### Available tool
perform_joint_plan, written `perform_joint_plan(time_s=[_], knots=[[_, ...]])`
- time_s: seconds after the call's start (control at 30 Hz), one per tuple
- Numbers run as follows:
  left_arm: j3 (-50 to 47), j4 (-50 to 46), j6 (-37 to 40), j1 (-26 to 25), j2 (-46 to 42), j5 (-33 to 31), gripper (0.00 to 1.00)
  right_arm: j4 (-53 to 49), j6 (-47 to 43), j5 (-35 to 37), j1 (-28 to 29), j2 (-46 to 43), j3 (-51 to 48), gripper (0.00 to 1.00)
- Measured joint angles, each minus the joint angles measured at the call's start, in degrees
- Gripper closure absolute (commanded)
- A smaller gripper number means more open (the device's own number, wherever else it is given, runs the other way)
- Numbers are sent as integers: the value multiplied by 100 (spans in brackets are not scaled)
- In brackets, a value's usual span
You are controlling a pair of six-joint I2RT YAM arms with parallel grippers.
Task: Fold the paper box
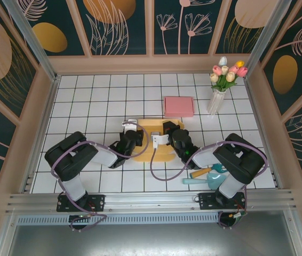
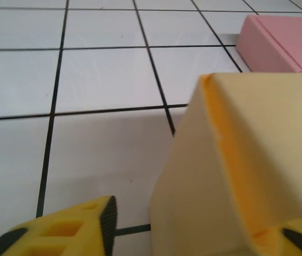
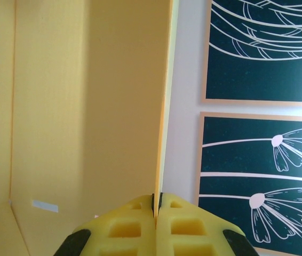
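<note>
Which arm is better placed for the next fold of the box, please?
Likely right. The right jaws are shut on a flap of the box, ready to swing it; the left jaws stand open around a corner, holding nothing.

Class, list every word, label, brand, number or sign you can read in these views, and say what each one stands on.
None can be read.
Yellow paper box: plain card; the white sticker inside it is too small to tell if it bears print.
Pink box: plain.
Wall panels: flower and leaf drawings, no words.
</note>
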Motion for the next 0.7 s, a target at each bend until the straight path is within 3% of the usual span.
perform_joint_plan(time_s=[0.07, 0.2, 0.37, 0.53, 0.7], knots=[[278, -216, -96, -11, 63, -129, 86, 4, 39, 26, 0, 2, 7, 100], [1222, -1287, -605, -103, 476, -866, 87, 15, 83, 136, 0, 44, 55, 100], [1602, -1805, -1080, -205, 765, -1421, 85, -31, 92, 76, 11, 63, 94, 100], [1488, -1624, -1010, -177, 772, -1438, 68, -46, 146, 20, 13, 63, 111, 100], [1145, -1150, -645, 35, 708, -931, 53, -79, 284, 22, 4, 63, 109, 100]])
